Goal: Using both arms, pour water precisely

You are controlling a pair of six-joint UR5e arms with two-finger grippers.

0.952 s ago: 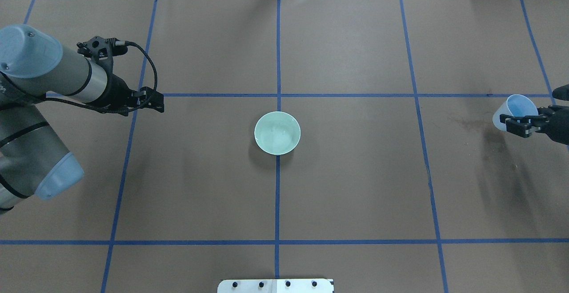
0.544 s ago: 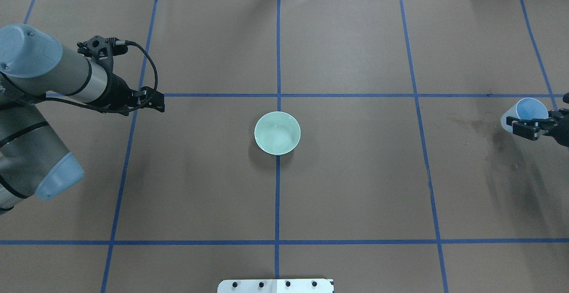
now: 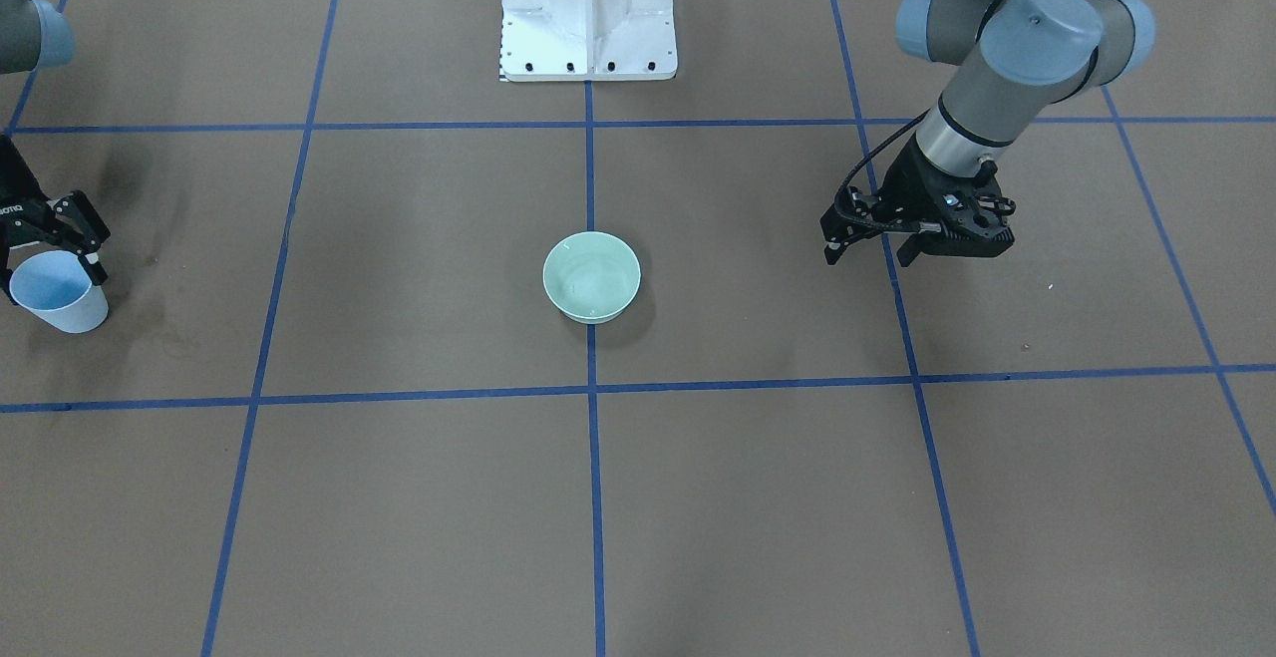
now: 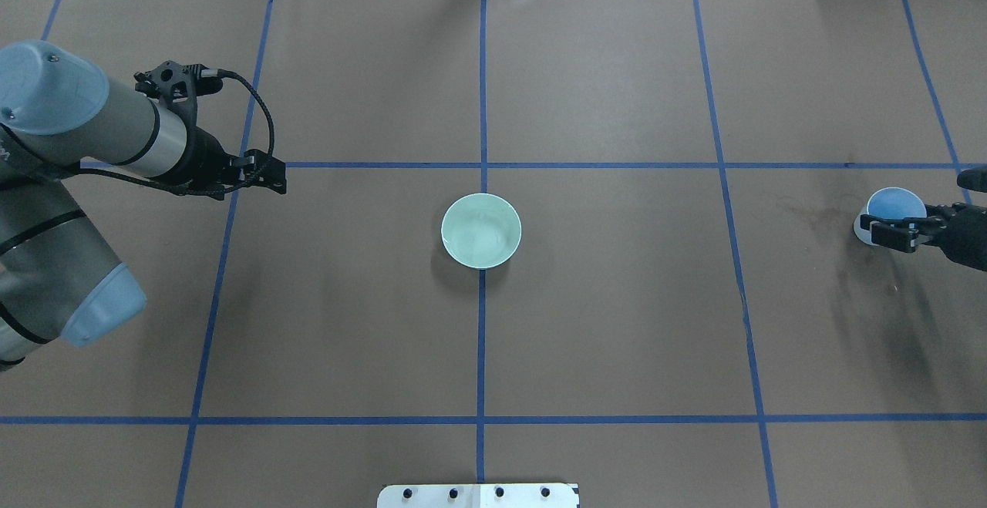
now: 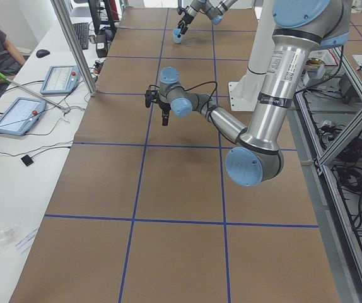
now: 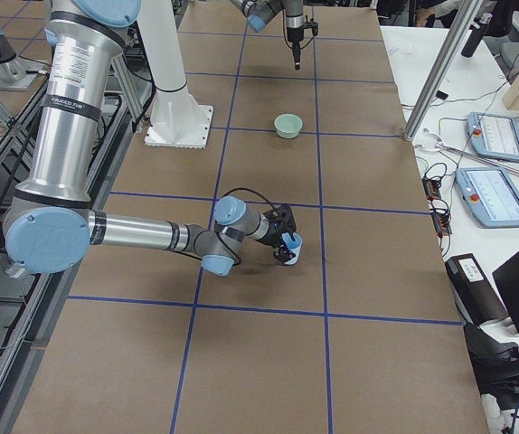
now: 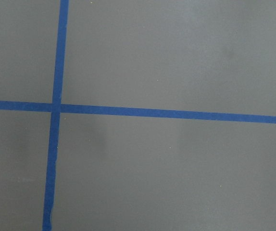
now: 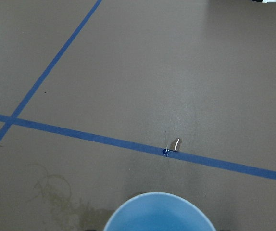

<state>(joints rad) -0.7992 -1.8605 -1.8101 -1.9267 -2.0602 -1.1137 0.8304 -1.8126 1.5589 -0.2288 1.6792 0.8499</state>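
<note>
Low at the table's right edge, right gripper [image 4: 887, 232] opening around a blue cup [image 4: 894, 205], upright and seemingly resting on the brown paper [image 4: 617, 323], near dried ring stains [image 8: 51, 187]. At the centre, on a tape line, a green bowl [image 4: 481, 230] with faint glints inside, possibly water [image 4: 484, 235]. Far off to the left, left gripper [image 3: 867, 243] hanging above the paper, fingers apart, holding nothing.

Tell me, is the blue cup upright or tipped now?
Upright: the blue cup shows a round mouth from overhead, and stands on the table in the opening right tool.
</note>
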